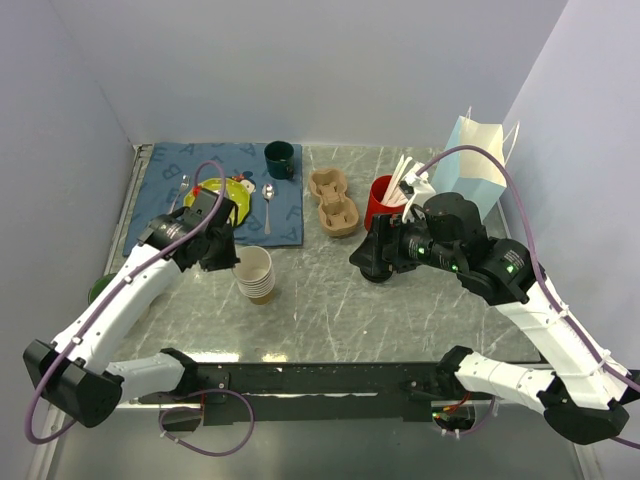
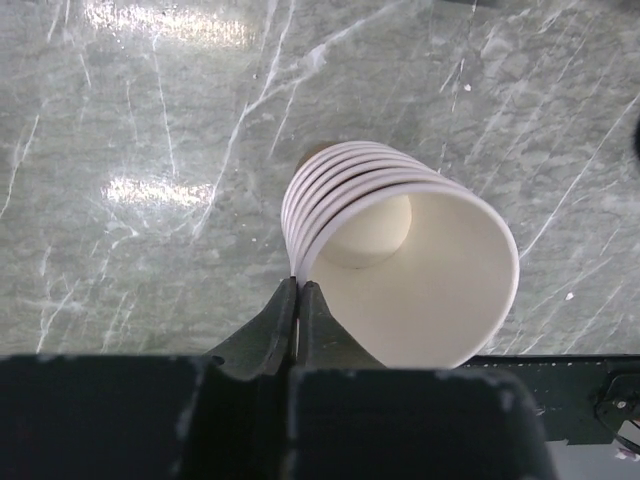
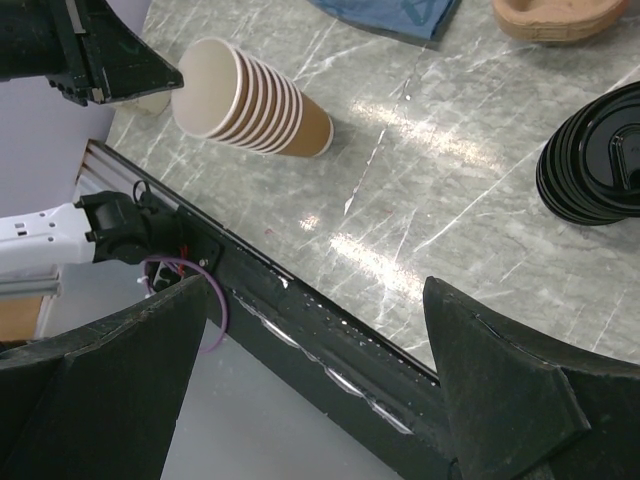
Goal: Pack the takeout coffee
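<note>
- Left gripper [image 2: 297,300]: your fingers are pressed together, tips right at the rim of the top cup. You cannot tell from these views whether the thin paper wall is caught between them or whether they closed just outside it.
- Cups [image 2: 400,270]: a nested stack, brown outside and white inside, standing mouth up on the marble just beside those tips. A pinch on the rim makes sense here, since the rim is the only part of the top cup that stands free of the others.
- Risk, as a judgement: the cups nest tightly, so a lift may bring up several at once or tip the stack.
- Right gripper [image 3: 320,380]: your jaws stand wide apart and hold nothing, and they hang over the middle of the table. The black lids [image 3: 600,165] lie stacked just beside it, probably so that this arm can take one.
- Takeout coffee: no lidded cup shows in any view, so what you have to pack has not been made up yet. Only its parts are out.
- Farther off: the cardboard carrier [image 1: 333,203] sits at the middle back and the pale blue bag [image 1: 475,165] at the back right, both well apart from the cups.
</note>
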